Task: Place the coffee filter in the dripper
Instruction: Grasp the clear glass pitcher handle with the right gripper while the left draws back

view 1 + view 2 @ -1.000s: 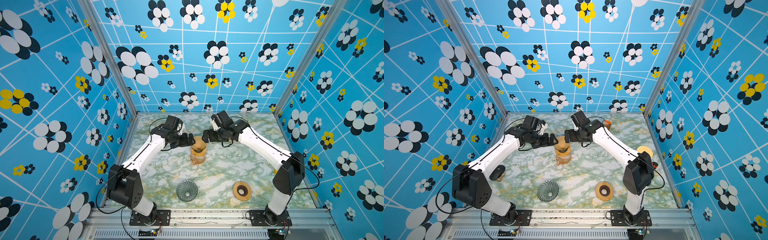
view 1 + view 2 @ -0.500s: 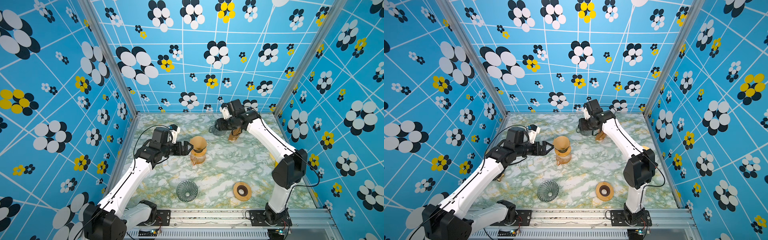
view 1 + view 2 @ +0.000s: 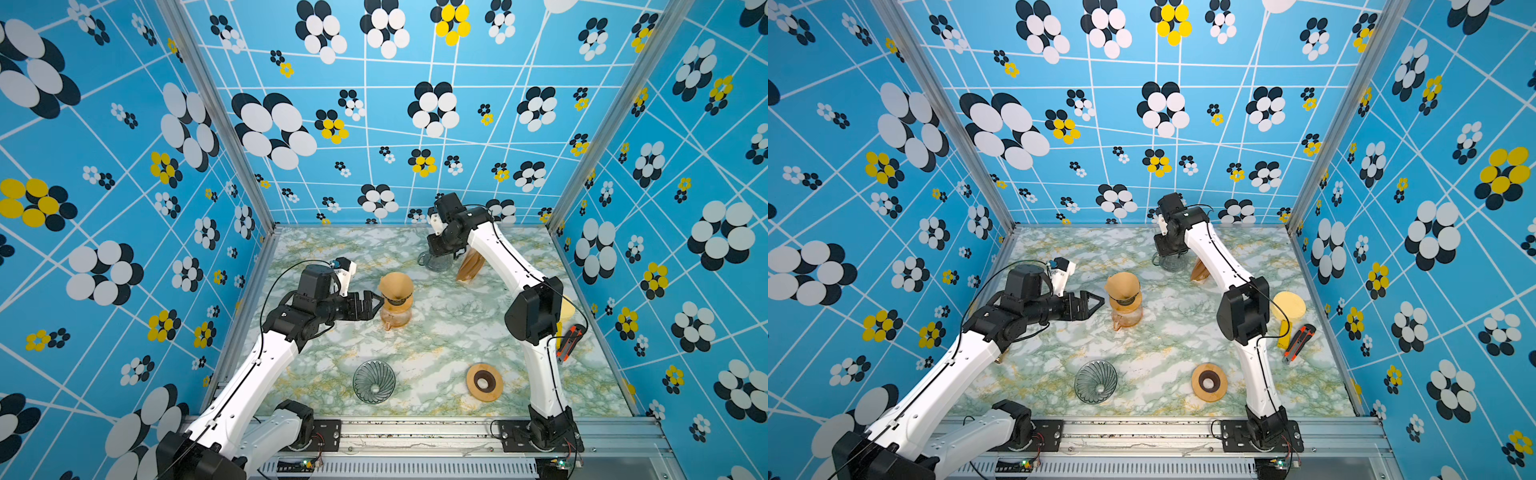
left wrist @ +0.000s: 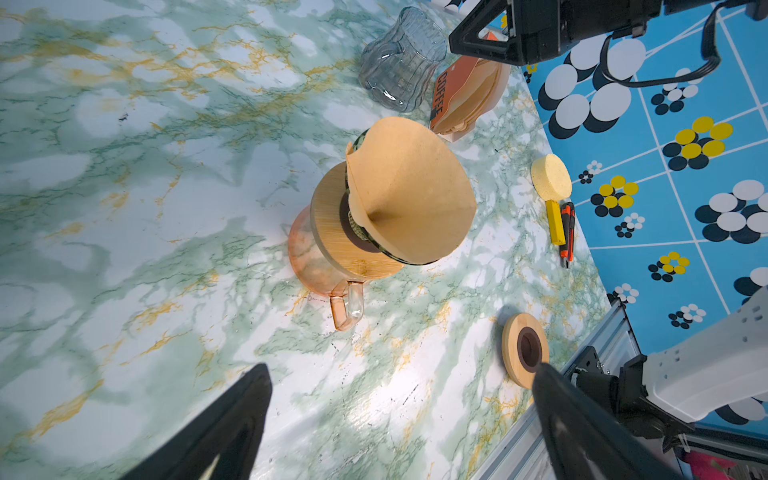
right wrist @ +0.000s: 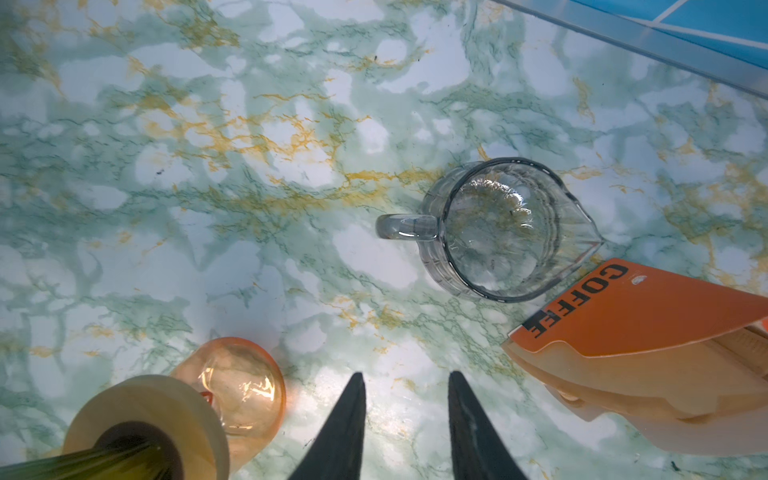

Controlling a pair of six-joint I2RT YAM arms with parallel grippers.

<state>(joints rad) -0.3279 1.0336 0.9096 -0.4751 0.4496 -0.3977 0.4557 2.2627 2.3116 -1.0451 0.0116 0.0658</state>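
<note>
Looks done to me: the coffee filter (image 4: 411,187) sits in the dripper (image 4: 374,243), mid-frame. Left fingers (image 4: 232,424) gape wide, empty; right fingers (image 5: 340,428) narrowly parted, holding nothing.

Enclosure, 3 sides: back wall (image 3: 395,104), L wall (image 3: 83,208), R wall (image 3: 685,208). All bright blue w/ white grid lines, black/white/yellow flower print. Alu posts (image 3: 216,124) at back corners. Tabletop (image 3: 449,332): green-white marble look, gold veins, glossy. Alu rail (image 3: 415,432) along front edge. Light bright, even; shadows soft.
</note>
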